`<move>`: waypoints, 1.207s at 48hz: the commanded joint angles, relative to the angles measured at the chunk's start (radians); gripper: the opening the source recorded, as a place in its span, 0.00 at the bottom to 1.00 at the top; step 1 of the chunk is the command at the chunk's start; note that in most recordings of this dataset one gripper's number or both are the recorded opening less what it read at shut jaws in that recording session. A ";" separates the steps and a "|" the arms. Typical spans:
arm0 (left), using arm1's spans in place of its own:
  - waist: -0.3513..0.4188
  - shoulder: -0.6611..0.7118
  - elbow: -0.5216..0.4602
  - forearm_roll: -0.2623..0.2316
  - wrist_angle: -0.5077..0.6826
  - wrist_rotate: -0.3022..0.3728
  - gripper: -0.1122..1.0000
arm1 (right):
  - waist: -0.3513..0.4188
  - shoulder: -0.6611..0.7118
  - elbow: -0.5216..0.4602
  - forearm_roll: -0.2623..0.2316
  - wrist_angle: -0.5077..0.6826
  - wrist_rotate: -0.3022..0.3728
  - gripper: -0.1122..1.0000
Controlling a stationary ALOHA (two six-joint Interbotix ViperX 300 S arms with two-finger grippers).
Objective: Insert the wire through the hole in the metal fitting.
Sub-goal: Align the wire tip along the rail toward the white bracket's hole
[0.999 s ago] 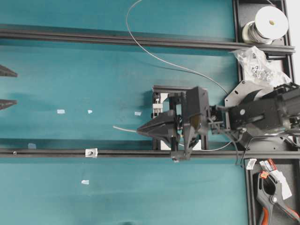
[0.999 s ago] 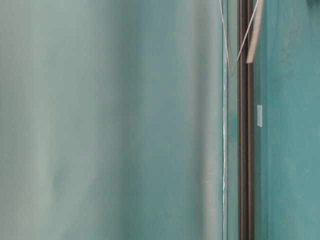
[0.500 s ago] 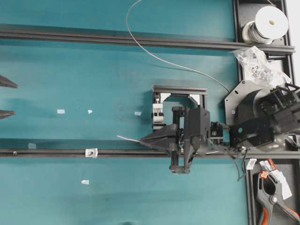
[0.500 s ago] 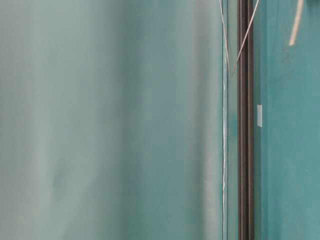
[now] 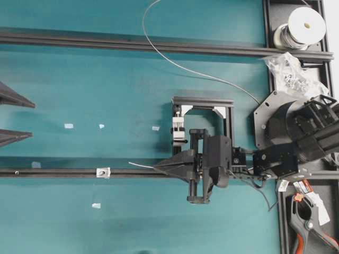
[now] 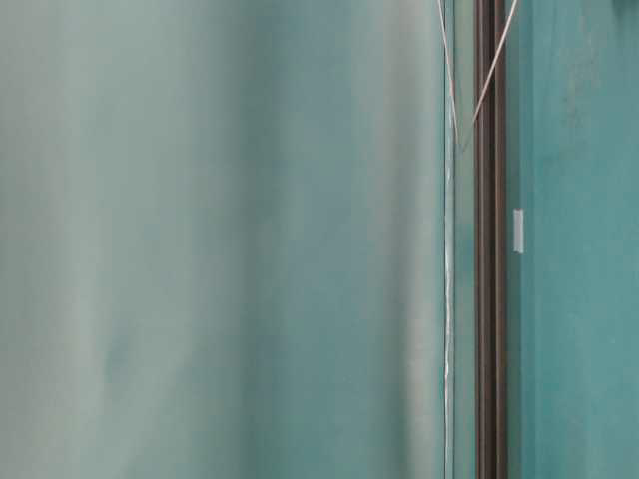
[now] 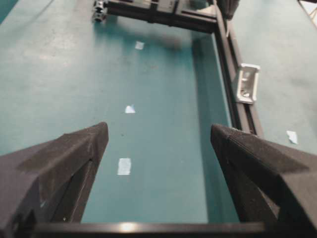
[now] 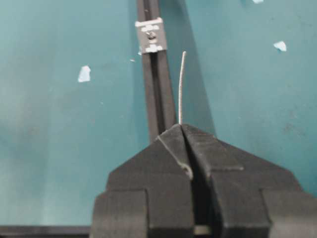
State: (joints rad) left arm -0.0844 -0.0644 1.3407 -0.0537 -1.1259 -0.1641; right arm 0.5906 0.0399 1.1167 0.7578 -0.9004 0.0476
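Observation:
My right gripper (image 5: 158, 167) is shut on the thin grey wire (image 5: 139, 164) and sits over the lower black rail. The wire's short free end sticks out to the left, towards the small silvery metal fitting (image 5: 102, 172) on that rail, with a gap between them. In the right wrist view the wire (image 8: 181, 87) points up from the shut gripper (image 8: 181, 127), just right of the rail. The fitting (image 8: 151, 35) with its dark hole (image 8: 150, 34) lies ahead and slightly left. My left gripper (image 5: 21, 117) is open and empty at the left edge. In its view (image 7: 158, 136) the fitting (image 7: 247, 83) lies ahead to the right.
The wire runs back in a long loop (image 5: 159, 53) to the white-topped spool (image 5: 306, 24). A black frame holds a white block with black bands (image 5: 179, 129) behind my right gripper. White tape scraps (image 5: 68, 126) lie on the teal mat. A bag of parts (image 5: 291, 71) and a clamp (image 5: 307, 222) lie at the right.
My right gripper has moved with the wire from the frame down onto the lower rail. The left gripper's fingers have come further into view from the left.

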 commanded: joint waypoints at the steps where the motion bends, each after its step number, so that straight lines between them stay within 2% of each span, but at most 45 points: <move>1: -0.008 0.000 -0.009 -0.002 -0.015 -0.002 0.66 | 0.023 0.003 -0.017 0.002 -0.034 0.002 0.11; 58: -0.026 -0.012 -0.018 -0.002 0.003 -0.002 0.66 | 0.026 0.040 -0.067 0.003 0.018 0.000 0.11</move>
State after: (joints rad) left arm -0.0966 -0.0736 1.3361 -0.0537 -1.1229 -0.1641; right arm 0.6121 0.0874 1.0692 0.7639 -0.8897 0.0491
